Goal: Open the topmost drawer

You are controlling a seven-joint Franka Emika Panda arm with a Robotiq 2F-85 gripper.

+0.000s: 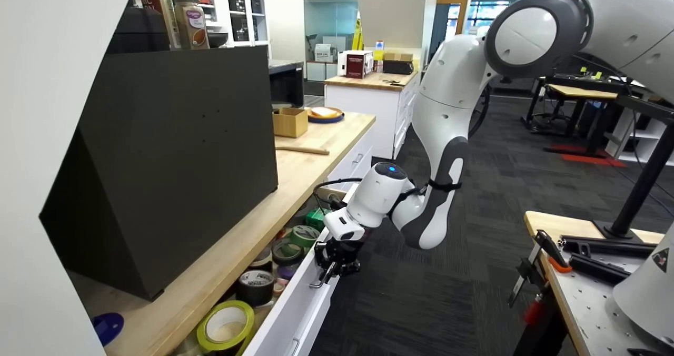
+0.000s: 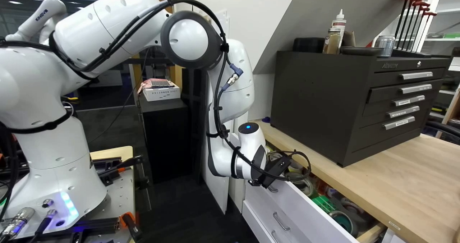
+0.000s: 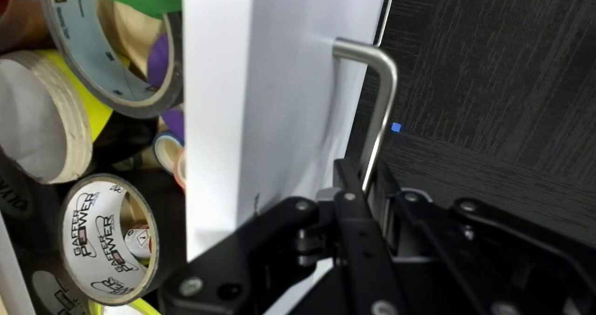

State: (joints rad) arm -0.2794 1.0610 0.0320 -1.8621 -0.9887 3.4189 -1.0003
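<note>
Several rolls of tape (image 3: 88, 240) lie in the topmost drawer (image 1: 295, 298), which stands pulled out beneath the light wood worktop (image 1: 300, 169). At its front I see the hand (image 3: 364, 177) with its two fingers (image 3: 345, 180) closed on the silver bar handle (image 3: 387, 91), one to either side. A black tool chest (image 2: 316, 106) stands on the worktop.

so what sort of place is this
Probably a robotics lab or workshop: a robot arm mounted on a bench, a dark multi-drawer cabinet on the countertop, and tape rolls in the open topmost drawer.
</note>
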